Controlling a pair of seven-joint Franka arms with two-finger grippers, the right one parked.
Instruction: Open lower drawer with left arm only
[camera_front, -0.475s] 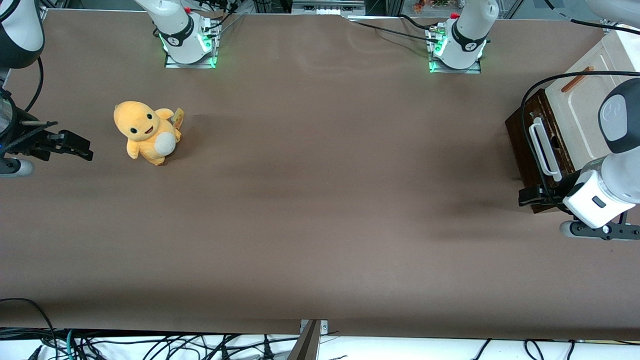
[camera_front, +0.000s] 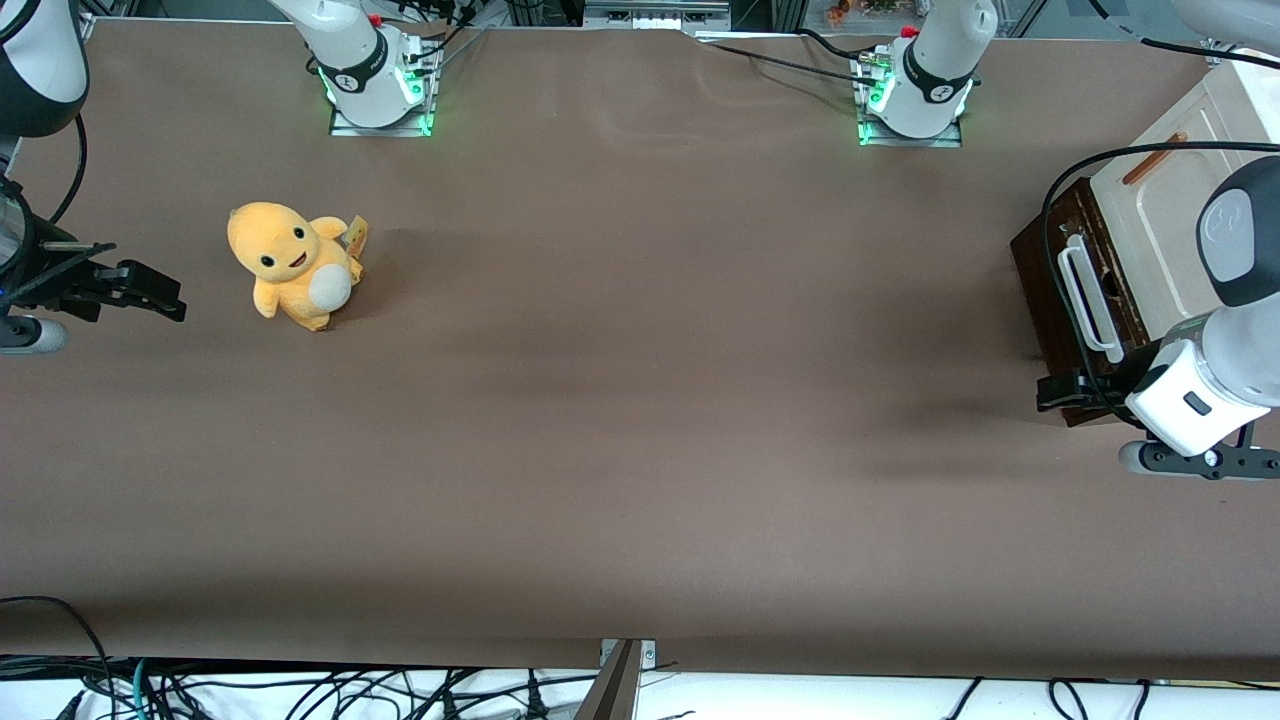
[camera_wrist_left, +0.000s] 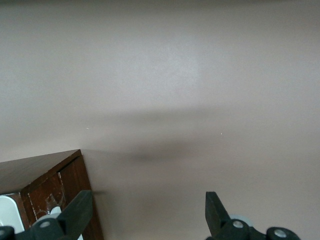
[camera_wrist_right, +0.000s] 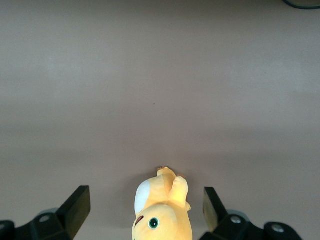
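Black two-finger gripper (camera_wrist_left: 145, 212) of the white left arm (camera_front: 1215, 360) hangs spread wide, empty, by the dark brown wooden lower drawer's (camera_front: 1075, 290) corner.

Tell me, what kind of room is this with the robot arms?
Probably a robot lab. Two arm bases are bolted to a brown table, cables trail along its edge, and test props sit out: a plush toy and the lower drawer. The left arm's gripper hangs by that drawer's corner, jaws open.

lower drawer (camera_front: 1052, 290): dark brown front, white handle
hand (camera_front: 1062, 390): black, shown spread
left arm (camera_front: 1215, 370): white, dark grey joints
plush toy (camera_front: 290, 265): orange-yellow, white belly
worktop (camera_front: 640, 400): plain brown
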